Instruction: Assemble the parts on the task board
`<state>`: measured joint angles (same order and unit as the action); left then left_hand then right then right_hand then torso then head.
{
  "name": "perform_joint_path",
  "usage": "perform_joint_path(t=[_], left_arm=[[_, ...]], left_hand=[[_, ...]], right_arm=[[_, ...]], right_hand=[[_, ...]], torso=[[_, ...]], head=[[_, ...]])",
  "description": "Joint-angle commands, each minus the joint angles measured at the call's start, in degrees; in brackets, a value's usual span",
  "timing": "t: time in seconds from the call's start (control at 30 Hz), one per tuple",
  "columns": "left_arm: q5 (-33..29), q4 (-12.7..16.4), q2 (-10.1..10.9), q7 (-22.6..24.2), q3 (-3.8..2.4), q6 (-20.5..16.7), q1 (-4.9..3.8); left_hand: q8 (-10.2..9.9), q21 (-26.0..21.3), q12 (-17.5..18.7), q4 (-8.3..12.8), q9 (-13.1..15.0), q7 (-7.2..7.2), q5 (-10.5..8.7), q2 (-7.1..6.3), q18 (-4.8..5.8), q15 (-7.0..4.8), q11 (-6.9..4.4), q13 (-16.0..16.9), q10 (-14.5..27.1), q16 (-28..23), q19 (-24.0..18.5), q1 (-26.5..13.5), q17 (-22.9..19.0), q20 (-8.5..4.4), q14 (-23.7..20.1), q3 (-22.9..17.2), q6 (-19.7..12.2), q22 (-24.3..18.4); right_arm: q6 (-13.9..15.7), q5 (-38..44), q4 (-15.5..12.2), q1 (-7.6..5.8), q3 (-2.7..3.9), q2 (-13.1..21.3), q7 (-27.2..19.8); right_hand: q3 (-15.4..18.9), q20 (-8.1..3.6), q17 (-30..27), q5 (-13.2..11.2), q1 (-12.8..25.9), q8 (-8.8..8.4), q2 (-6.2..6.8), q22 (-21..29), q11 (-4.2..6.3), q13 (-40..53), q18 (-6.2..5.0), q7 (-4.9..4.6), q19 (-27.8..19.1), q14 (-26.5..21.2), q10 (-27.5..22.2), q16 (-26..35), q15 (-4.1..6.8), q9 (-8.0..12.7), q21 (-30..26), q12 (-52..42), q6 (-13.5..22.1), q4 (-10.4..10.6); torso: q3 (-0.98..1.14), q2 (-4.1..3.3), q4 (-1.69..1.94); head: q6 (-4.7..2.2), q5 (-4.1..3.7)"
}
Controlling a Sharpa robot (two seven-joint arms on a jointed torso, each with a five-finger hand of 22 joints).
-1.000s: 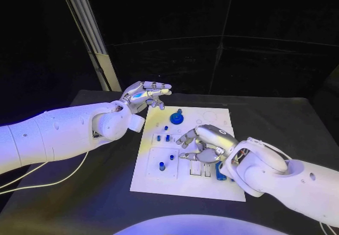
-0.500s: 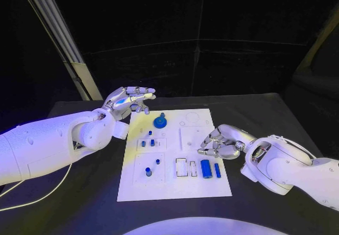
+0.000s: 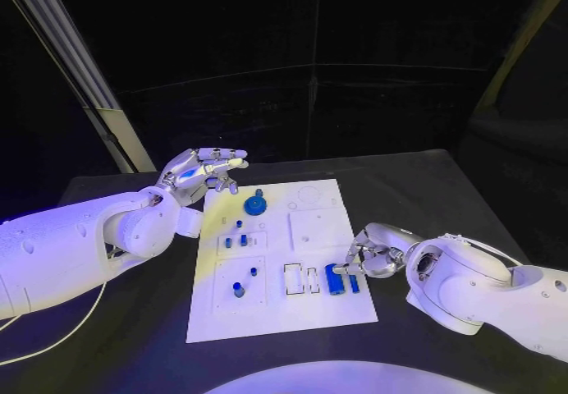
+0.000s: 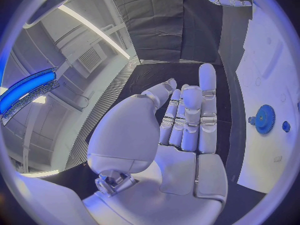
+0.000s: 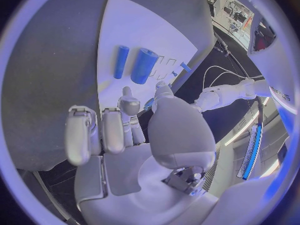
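Small, light, rigid blue plastic cylinder [image 3: 336, 280] lying beside thinner blue pin [image 3: 353, 281] at white task board [image 3: 319, 226] right edge. Probably slippery; best pinched mid-length. Right hand [image 3: 369, 254] loosely curled, empty, close by. Left hand [image 3: 203, 170] raised, fingers apart, empty.

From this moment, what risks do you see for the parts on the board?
1. The right hand hangs at the task board's right edge, close to the two blue cylinders lying loose there; a careless reach may roll them off.
2. The left hand hovers by the far left corner, near the blue gear; lowering it could bump the gear.
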<state>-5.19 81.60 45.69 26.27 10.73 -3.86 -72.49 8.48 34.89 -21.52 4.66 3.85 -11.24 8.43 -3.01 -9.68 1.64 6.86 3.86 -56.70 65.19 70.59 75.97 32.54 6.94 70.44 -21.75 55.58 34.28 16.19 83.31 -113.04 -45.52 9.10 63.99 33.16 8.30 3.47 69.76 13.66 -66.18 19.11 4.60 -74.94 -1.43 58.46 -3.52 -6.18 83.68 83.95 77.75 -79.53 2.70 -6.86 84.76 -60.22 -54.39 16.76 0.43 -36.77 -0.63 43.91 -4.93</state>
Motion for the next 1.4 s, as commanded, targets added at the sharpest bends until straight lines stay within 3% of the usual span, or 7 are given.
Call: perform_joint_path(t=[0.03, 0.2, 0.63, 0.73, 0.93, 1.17, 1.4], left_arm=[[-0.14, 0.11, 0.08, 0.38, 0.02, 0.62, -0.05], [-0.14, 0.10, 0.12, 0.38, 0.06, 0.64, -0.04], [-0.14, -0.06, 0.16, 0.23, 0.10, 0.80, -0.02], [-0.14, -0.07, 0.14, 0.22, 0.10, 0.86, -0.01], [-0.14, -0.06, 0.15, 0.16, 0.11, 0.89, -0.01], [-0.14, -0.09, 0.19, -0.04, 0.12, 1.04, 0.00], [-0.14, -0.11, 0.22, -0.31, 0.13, 1.22, 0.00]], left_hand=[[0.26, 0.10, -0.21, -0.06, 0.05, 0.06, 0.18, -0.25, -0.74, -0.06, -0.04, 0.02, 0.29, 0.25, 0.25, -0.50, -0.05, 0.05, -0.12, 0.07, -0.31, -0.06], [0.26, 0.10, -0.21, -0.06, 0.05, 0.06, 0.18, -0.25, -0.74, -0.06, -0.04, 0.02, 0.29, 0.25, 0.25, -0.50, -0.05, 0.05, -0.12, 0.07, -0.31, -0.06], [0.26, 0.10, -0.21, -0.06, 0.05, 0.06, 0.18, -0.25, -0.74, -0.06, -0.04, 0.02, 0.29, 0.25, 0.25, -0.50, -0.05, 0.05, -0.12, 0.07, -0.31, -0.06], [0.26, 0.10, -0.21, -0.06, 0.05, 0.06, 0.18, -0.25, -0.74, -0.06, -0.04, 0.02, 0.29, 0.25, 0.25, -0.50, -0.05, 0.05, -0.12, 0.07, -0.31, -0.06], [0.26, 0.10, -0.21, -0.06, 0.05, 0.06, 0.18, -0.25, -0.74, -0.06, -0.04, 0.02, 0.29, 0.25, 0.25, -0.50, -0.05, 0.05, -0.12, 0.07, -0.31, -0.06], [0.32, 0.08, -0.29, -0.04, 0.05, 0.04, 0.17, -0.28, -0.74, -0.04, -0.02, 0.02, 0.37, 0.26, 0.22, -0.57, -0.16, 0.07, -0.20, 0.09, -0.37, -0.08], [0.32, 0.08, -0.29, -0.04, 0.05, 0.04, 0.17, -0.28, -0.74, -0.04, -0.02, 0.02, 0.37, 0.26, 0.22, -0.57, -0.16, 0.07, -0.20, 0.09, -0.37, -0.08]], right_arm=[[-3.46, 3.74, -0.38, 0.52, 0.01, -0.41, 3.36], [-3.31, 4.73, -0.29, 0.90, 0.02, -1.23, 3.28], [-3.45, 7.67, 0.69, 1.19, 0.02, -3.38, 2.90], [-3.98, 8.39, 1.18, 1.29, 0.02, -3.94, 2.98], [-6.20, 11.03, 2.75, 1.83, 0.02, -5.37, 3.64], [-9.94, 15.68, 3.43, 2.87, 0.02, -6.62, 4.24], [-10.75, 17.12, 3.56, 3.19, 0.02, -7.11, 4.58]], right_hand=[[0.52, 0.12, 1.75, 0.14, -0.01, 0.85, -0.55, -5.30, 0.00, 3.29, 1.20, 0.01, 0.59, 2.98, 0.97, -0.97, 0.00, -0.18, 0.41, -2.74, 0.81, 0.03], [0.77, 0.16, 2.80, 0.20, -0.27, 1.58, -0.61, -5.81, 0.00, 5.51, 1.30, 0.02, 0.84, 3.09, 1.51, -1.54, -0.03, -0.34, 0.69, -4.58, 1.17, 0.00], [1.12, 0.22, 5.06, 0.84, -2.14, 3.48, -1.57, -7.06, 0.04, 10.88, 1.57, 0.10, 1.45, 3.35, 3.06, -2.75, -0.05, -0.77, 1.36, -9.15, 1.81, -0.16], [1.23, 0.22, 5.25, 1.47, -2.66, 3.86, -1.88, -7.14, 0.05, 11.52, 1.59, 0.11, 1.48, 3.35, 3.17, -2.84, -0.05, -0.86, 1.41, -9.63, 1.94, -0.21], [1.48, 0.24, 5.58, 2.69, -3.99, 4.55, -2.42, -7.33, 0.06, 12.35, 1.62, 0.12, 1.53, 3.35, 3.20, -2.98, -0.06, -1.02, 1.51, -10.10, 2.22, -0.38], [1.63, 0.21, 5.85, 2.83, -5.52, 5.17, -2.83, -7.50, 0.19, 12.77, 1.65, 0.29, 1.58, 3.35, 3.20, -3.07, 0.01, -1.31, 1.59, -10.21, 1.85, -0.65], [1.85, 0.13, 5.95, 2.90, -6.29, 5.75, -3.31, -7.57, 0.39, 12.88, 1.66, 0.56, 1.59, 3.34, 3.15, -3.07, 0.15, -1.72, 1.62, -10.05, 0.98, -0.60]], torso=[[0.02, -0.07, 0.10], [-0.05, -0.05, 0.18], [-0.08, -0.08, -0.05], [-0.10, -0.10, 0.07], [-0.08, -0.06, 0.19], [-0.11, -0.06, 0.06], [-0.11, 0.00, -0.03]], head=[[0.17, -0.03], [0.30, 0.04], [0.79, 0.37], [0.87, 0.33], [1.01, 0.42], [1.13, 0.58], [1.10, 0.64]])
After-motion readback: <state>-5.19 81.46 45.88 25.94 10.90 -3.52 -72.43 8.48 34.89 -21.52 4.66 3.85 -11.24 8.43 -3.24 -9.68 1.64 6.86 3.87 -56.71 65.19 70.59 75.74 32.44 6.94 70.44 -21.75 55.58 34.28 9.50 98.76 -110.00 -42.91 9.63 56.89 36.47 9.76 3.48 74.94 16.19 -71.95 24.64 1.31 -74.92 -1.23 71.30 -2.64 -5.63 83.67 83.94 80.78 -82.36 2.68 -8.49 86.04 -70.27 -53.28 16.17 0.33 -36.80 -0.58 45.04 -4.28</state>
